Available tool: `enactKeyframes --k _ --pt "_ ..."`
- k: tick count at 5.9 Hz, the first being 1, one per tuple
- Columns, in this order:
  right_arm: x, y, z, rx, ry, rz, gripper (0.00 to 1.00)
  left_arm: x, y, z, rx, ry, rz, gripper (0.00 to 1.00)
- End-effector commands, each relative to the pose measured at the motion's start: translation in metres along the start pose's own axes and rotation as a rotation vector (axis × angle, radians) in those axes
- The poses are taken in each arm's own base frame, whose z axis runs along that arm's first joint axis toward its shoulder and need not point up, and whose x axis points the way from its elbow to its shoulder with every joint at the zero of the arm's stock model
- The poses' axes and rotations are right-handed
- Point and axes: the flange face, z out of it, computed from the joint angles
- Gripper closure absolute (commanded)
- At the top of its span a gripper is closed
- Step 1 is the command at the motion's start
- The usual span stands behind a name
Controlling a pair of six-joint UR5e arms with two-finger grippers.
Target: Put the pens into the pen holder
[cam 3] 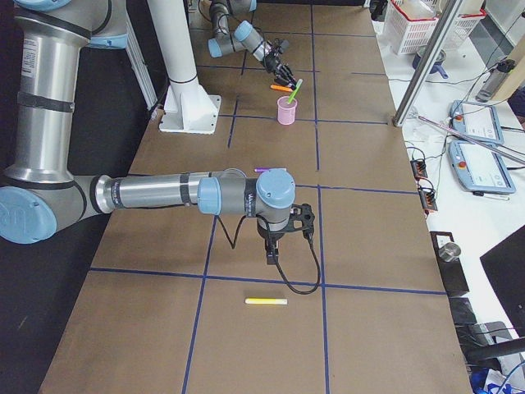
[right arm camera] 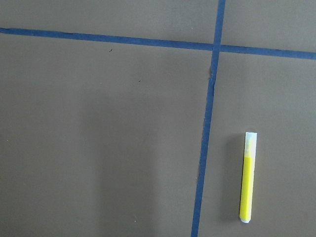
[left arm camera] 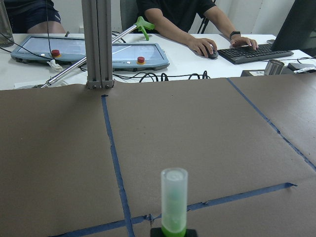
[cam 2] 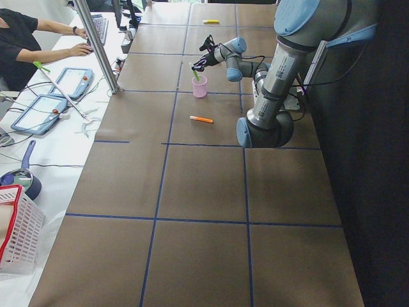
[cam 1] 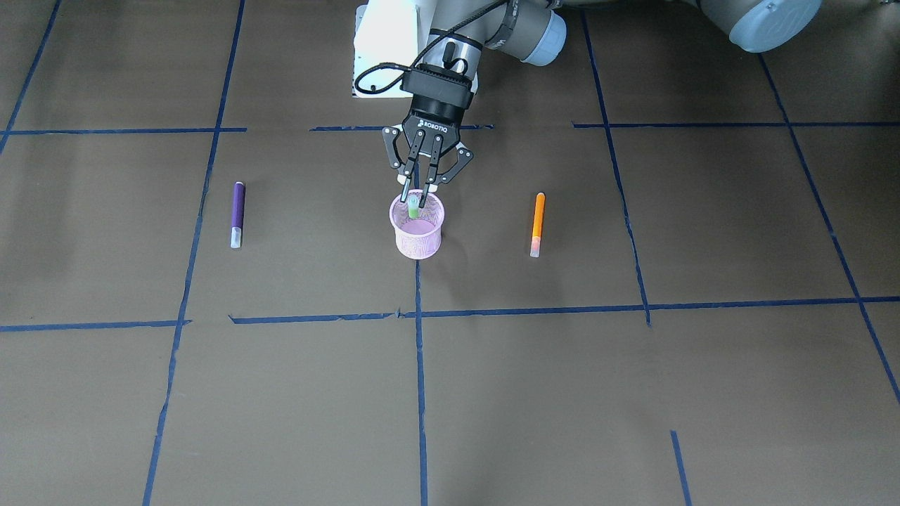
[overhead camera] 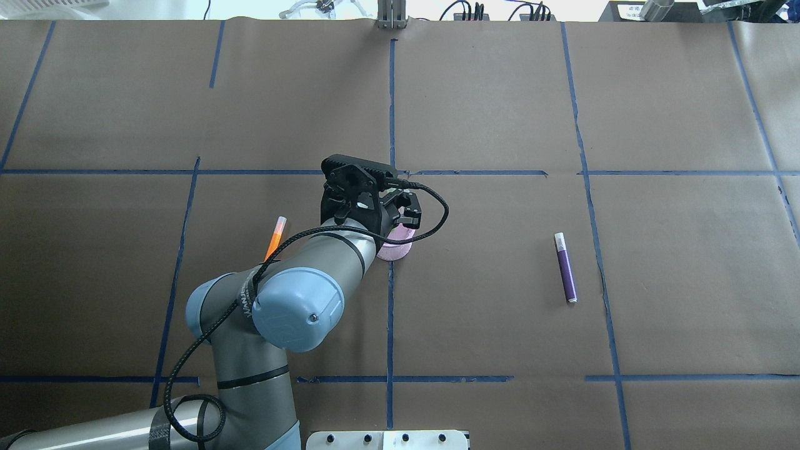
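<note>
Right-side view, nearest first: a yellow marker-like stick with a pale cap (cam 3: 267,301) lies on the brown paper-covered table with blue tape lines (cam 1: 633,393), well apart from the rest. Just beyond it hangs the right gripper (cam 3: 271,250), pointing down. Its claw is wide open.

Next out is the slim purple pen with a translucent cap (cam 1: 237,211), flat on the paper and untouched.

Mid-table stands the small round pink wire-mesh pen holder (cam 1: 419,235), upright. The left gripper (cam 1: 415,202) is right above its rim, claw drawn narrow on the green pen with a pale translucent cap (left arm camera: 174,202). The pen leans, lower end inside the cup, cap end up. We cannot tell whether it touches the bottom.

Past the cup lies the slim orange pen with a pale cap (cam 1: 538,221), also untouched.

Our reading: step in hand is dropping the first pen, nearly done. One of four is at the cup and three are not yet collected.

Next move calls for spreading the fingers to release, then rising straight up so nothing catches the mesh. The cup looks light and could tip. The orange pen, on the left arm's side, seems the natural next pick.
</note>
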Motion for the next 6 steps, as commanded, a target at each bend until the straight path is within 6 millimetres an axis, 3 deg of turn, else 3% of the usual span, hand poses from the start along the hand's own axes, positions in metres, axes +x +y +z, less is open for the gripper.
enactKeyframes --k 1,2,3,4,5,6 --pt "-0.001 0.0 0.004 -0.01 0.0 0.005 0.0 0.002 0.0 -0.002 0.0 0.008 -0.004 0.01" --pt "-0.004 -0.001 0.015 -0.036 0.006 -0.004 0.0 0.003 -0.009 -0.008 0.011 0.02 -0.013 0.01" --pt "0.021 -0.013 0.04 -0.086 0.069 0.027 0.1 -0.004 -0.025 -0.01 0.03 0.019 -0.024 0.01" --pt "0.056 -0.039 0.072 -0.119 0.067 0.05 0.1 -0.007 -0.027 -0.007 0.028 0.005 -0.018 0.02" --pt "0.095 -0.042 0.108 -0.125 0.063 0.06 0.05 -0.018 -0.033 -0.002 0.035 -0.015 -0.016 0.02" --pt "0.111 -0.051 0.125 -0.13 0.05 0.072 0.05 -0.025 -0.035 0.002 0.021 -0.022 -0.011 0.02"
